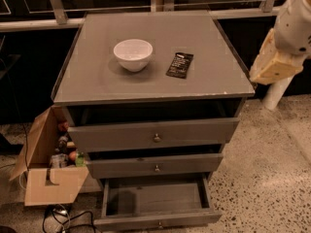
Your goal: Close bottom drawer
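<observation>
Bottom drawer (155, 202), lowest of 3, pulled far out. Claw (274, 64) at right beside surface (97, 76), well apart from drawer; grip impossible to tell.

Three drawers (155, 199) — one bowl (132, 54), one packet (180, 65), one box (48, 184), one claw (273, 67) at right

The hand (275, 63) (right of the cabinet (97, 76)) — its arm (299, 18) cut off above.

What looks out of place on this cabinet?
The bottom drawer is pulled far out, well past the others. The top drawer and middle drawer also stand slightly ajar. The bowl and packet sit tidily on top. The tool hangs at the upper right, beside the cabinet.
</observation>
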`<state>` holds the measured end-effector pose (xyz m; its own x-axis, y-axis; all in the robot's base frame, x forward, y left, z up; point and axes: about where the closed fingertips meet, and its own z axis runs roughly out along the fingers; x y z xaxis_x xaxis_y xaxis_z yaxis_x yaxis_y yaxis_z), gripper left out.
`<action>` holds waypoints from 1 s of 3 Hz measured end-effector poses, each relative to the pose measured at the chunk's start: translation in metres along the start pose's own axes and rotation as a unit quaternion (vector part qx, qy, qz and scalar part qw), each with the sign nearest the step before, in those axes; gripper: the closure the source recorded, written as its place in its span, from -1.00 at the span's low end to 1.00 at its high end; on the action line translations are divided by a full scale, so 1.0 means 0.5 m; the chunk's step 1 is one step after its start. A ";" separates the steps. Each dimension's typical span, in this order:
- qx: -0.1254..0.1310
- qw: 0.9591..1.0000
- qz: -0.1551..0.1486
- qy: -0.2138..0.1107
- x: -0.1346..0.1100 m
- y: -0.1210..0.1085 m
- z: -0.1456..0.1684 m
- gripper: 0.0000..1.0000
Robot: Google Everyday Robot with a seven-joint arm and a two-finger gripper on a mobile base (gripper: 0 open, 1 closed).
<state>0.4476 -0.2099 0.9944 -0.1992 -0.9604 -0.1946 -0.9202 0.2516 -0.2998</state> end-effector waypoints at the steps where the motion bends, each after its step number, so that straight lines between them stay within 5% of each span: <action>1: 0.069 0.998 0.012 -0.002 -0.152 -0.140 0.038 1.00; 2: 0.069 0.998 0.012 -0.002 -0.152 -0.140 0.038 1.00; 3: 0.069 0.998 0.012 -0.002 -0.152 -0.140 0.038 0.66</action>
<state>0.5336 -0.1525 1.0127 -0.2197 -0.9532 -0.2076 -0.8602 0.2897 -0.4197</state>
